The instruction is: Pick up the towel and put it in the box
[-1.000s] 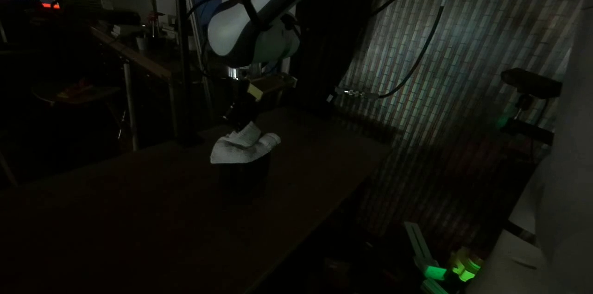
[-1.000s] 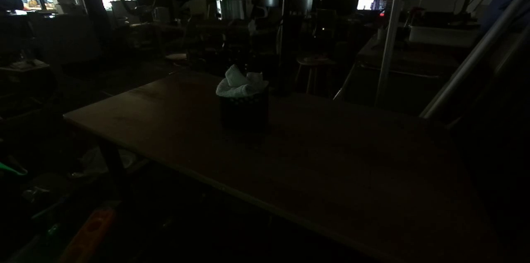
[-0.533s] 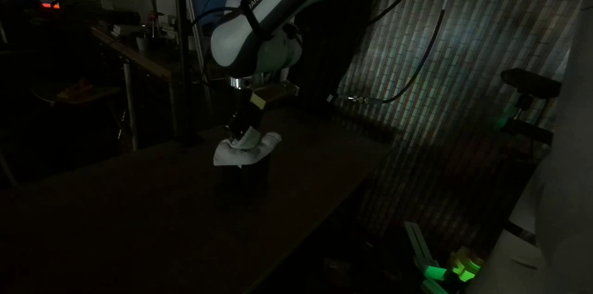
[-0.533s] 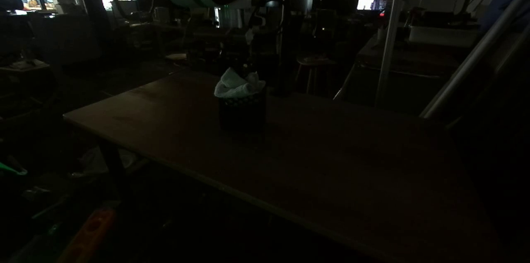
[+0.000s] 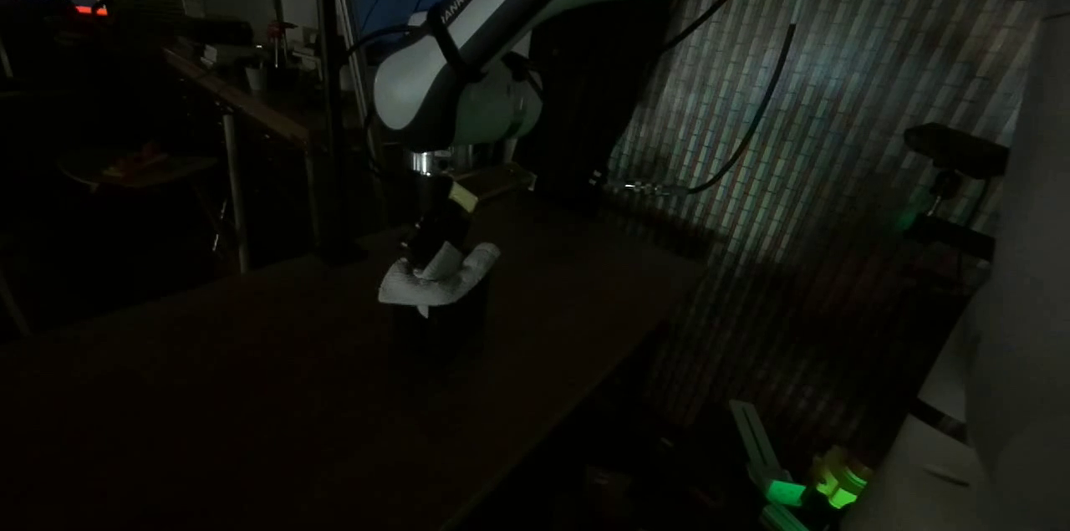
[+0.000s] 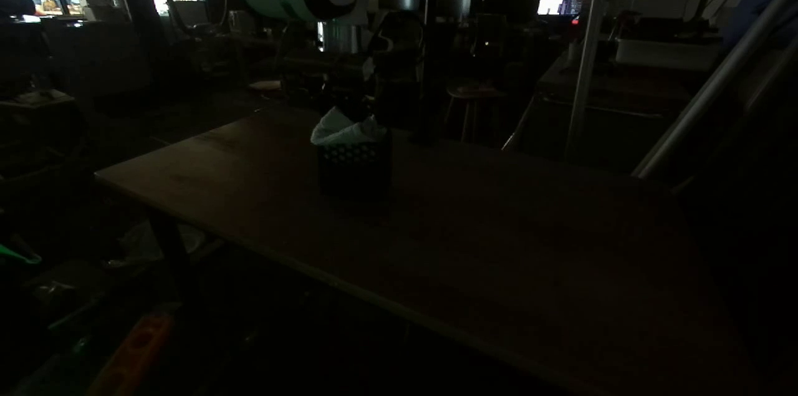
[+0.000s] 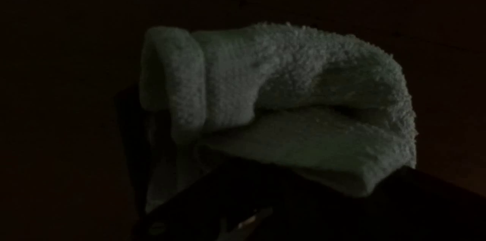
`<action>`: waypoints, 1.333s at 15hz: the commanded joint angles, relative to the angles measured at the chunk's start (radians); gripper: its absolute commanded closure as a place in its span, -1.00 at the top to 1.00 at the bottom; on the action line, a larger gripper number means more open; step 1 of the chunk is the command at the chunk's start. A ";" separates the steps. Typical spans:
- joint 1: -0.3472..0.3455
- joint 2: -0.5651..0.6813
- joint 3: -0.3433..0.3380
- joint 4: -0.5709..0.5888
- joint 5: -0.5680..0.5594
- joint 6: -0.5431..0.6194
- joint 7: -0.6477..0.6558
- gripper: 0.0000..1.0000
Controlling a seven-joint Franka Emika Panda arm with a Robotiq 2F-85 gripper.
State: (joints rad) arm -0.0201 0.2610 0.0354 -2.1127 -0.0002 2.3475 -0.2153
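One bunched towel (image 6: 346, 134) tops the box (image 6: 355, 171); I cannot tell if the gripper (image 5: 426, 252) clamps it.

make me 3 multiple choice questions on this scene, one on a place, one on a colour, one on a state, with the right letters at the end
1. Where is the terry towel relative to the dark box?
A) underneath it
B) at its top
C) well apart from it

2. What colour is the terry towel?
A) red
B) bright blue
C) whitish

3. What state is the terry towel in?
A) folded over on itself
B) spread out flat
C) torn in two

Right letters:
1: B, since both exterior views show the cloth at the box's upper edge.
2: C, since it shows pale in every view, even in this dim light.
3: A, since the wrist view shows one layer doubled over another.
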 commanded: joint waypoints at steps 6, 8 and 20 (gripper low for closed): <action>-0.002 0.036 0.068 -0.044 0.153 0.046 -0.110 -0.77; -0.003 0.045 0.081 -0.044 0.176 0.044 -0.124 -0.78; 0.023 -0.066 0.055 -0.058 0.084 -0.013 -0.036 -0.77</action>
State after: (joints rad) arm -0.0166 0.2722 0.1089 -2.1442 0.1303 2.3576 -0.2990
